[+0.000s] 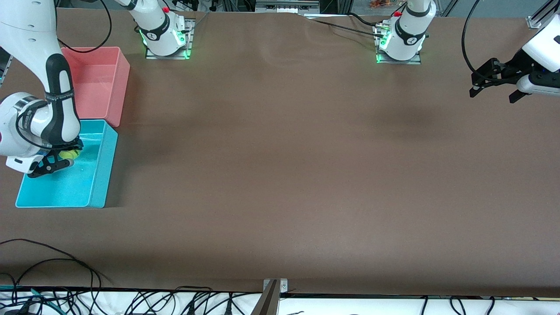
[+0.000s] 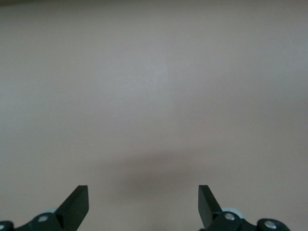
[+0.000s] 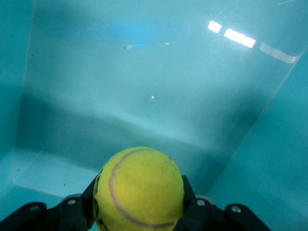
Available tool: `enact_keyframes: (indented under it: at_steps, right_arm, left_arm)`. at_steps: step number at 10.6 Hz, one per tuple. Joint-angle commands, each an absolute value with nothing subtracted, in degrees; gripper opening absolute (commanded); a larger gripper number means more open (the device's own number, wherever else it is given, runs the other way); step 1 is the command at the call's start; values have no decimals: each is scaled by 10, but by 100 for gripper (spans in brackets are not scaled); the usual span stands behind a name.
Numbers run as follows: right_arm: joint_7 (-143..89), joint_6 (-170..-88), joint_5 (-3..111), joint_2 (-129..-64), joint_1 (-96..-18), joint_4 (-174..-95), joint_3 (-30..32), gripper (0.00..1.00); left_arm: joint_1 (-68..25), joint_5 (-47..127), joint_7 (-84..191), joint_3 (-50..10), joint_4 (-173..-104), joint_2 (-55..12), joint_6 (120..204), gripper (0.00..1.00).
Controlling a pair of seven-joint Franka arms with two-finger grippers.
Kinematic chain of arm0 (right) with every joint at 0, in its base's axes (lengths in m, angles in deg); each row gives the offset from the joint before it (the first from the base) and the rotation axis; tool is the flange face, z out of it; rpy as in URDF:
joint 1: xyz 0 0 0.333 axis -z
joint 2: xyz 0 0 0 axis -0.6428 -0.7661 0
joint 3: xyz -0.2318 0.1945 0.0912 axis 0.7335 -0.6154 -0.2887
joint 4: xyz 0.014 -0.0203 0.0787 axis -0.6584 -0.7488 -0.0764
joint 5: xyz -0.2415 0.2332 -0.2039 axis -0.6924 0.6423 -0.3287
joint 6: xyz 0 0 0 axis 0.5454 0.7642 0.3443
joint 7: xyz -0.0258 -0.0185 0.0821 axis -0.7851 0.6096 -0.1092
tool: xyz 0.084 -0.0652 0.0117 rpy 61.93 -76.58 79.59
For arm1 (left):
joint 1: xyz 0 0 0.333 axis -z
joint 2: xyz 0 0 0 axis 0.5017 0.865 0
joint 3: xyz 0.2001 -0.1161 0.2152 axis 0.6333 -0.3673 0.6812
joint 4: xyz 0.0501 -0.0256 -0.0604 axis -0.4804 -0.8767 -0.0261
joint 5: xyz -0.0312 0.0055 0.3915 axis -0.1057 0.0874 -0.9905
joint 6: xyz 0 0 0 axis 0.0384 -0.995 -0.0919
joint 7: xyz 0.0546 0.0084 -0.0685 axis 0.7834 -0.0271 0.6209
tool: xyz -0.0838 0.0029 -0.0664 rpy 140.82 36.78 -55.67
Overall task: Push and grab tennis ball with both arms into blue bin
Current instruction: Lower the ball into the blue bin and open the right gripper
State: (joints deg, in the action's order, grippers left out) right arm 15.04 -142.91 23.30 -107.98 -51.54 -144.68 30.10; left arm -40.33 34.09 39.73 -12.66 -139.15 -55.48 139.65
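The yellow-green tennis ball [image 3: 140, 190] sits clamped between the black fingers of my right gripper [image 1: 65, 157], which hangs over the inside of the blue bin [image 1: 98, 175]. In the front view only a sliver of the ball [image 1: 70, 153] shows under the right arm's wrist. The right wrist view shows the bin's cyan floor [image 3: 144, 72] and walls below the ball. My left gripper [image 1: 494, 89] waits up in the air over the bare table at the left arm's end, open with nothing between its fingers [image 2: 77, 204].
A pink bin [image 1: 116, 87] stands against the blue bin, farther from the front camera. The brown table [image 1: 280, 175] stretches between the two arms. Black cables [image 1: 52, 271] lie along the table's front edge.
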Motion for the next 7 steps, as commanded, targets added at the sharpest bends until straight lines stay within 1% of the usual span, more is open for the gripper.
enact_keyframes:
  at_steps: [1,2,3,5,6,7]
  right_arm:
    - [164,-1437,254,-1086,-507,-1447,296,0]
    - [164,-1437,254,-1088,-507,-1446,296,0]
    - [164,-1438,255,-1092,-507,-1445,296,10]
    - [164,-1438,271,-1095,-507,-1444,295,36]
    - [164,-1436,271,-1095,-507,-1444,295,40]
    - [164,-1437,271,-1095,-506,-1445,296,41]
  left_arm:
    - [-403,336,402,-126,-1372,-545,1381,100]
    - [-403,336,402,-126,-1372,-546,1381,100]
    - [-403,336,402,-126,-1371,-545,1381,100]
    - [-403,336,402,-126,-1372,-546,1381,100]
    - [-403,336,402,-127,-1372,-546,1381,100]
    - [-405,336,402,-126,-1372,-546,1380,100]
